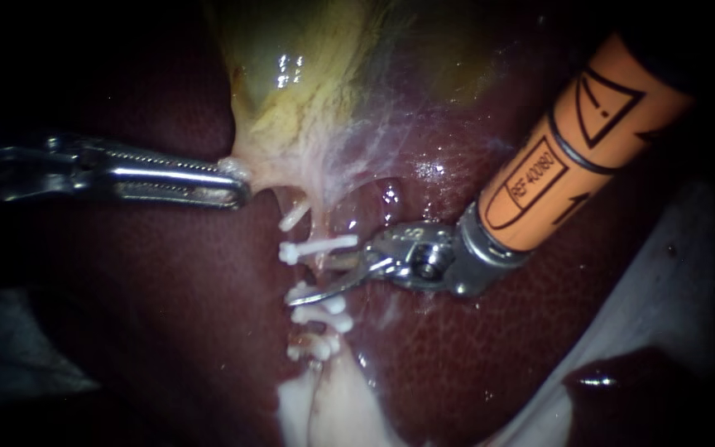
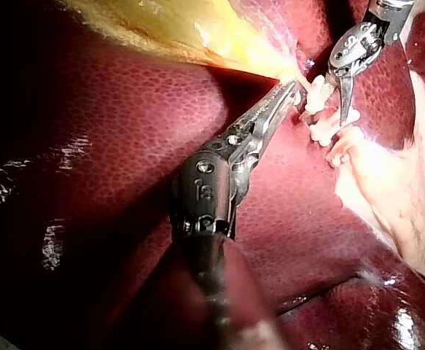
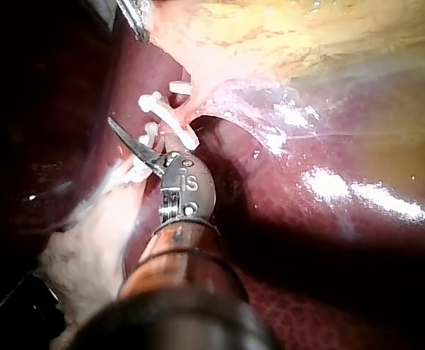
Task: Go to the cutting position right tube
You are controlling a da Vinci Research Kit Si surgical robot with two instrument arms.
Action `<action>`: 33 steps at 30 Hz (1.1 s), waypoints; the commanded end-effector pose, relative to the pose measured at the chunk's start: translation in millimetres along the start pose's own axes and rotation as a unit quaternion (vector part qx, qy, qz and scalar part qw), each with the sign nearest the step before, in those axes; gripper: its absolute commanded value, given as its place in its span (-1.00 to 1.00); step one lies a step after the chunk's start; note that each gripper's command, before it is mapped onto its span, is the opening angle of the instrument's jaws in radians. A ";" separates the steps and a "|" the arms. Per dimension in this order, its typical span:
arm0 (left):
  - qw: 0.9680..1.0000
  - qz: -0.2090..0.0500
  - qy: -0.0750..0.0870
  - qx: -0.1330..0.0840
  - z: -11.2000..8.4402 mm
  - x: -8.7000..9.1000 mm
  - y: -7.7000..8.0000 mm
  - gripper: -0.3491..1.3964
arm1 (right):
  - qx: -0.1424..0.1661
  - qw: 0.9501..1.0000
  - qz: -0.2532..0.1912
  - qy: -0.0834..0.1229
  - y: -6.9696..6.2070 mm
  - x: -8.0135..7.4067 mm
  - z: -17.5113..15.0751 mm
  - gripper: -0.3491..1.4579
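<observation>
Dark liver (image 1: 473, 348) lies behind. The left instrument (image 1: 240, 186) clamps the gallbladder (image 1: 291, 91) above the clips (image 1: 316, 247). The right instrument (image 1: 324, 273), blades apart, sits beside them; drifting, it could nick one.

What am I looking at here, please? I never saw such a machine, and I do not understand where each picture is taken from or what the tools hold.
This is a surgical robot working on a pig's organs on a bench. One picture comes from an endoscope close to the tissue; the other two come from cameras on each instrument's arm. The dark red surface is the liver, the yellowish bag the gallbladder. The left instrument has its jaws shut on the gallbladder's pale edge. The right instrument, with the orange shaft, holds nothing: its jaws stand open among the white clips.
</observation>
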State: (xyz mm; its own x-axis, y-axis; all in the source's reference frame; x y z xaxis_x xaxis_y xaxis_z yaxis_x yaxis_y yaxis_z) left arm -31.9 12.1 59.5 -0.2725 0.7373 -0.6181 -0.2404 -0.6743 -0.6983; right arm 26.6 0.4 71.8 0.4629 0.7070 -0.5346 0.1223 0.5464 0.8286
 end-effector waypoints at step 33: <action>1.000 0.000 0.000 0.000 0.1 0.0 0.0 -1.00 | 0.003 0.999 0.021 0.034 -2.4 2.6 2.5 0.99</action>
State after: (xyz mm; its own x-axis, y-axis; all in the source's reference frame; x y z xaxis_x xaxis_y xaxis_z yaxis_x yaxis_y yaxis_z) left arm -32.1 12.1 59.6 -0.2721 0.7378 -0.6177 -0.2418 -0.6738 -0.6983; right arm 29.7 -0.1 68.7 0.4069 0.7580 -0.5097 0.1093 0.5136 0.8510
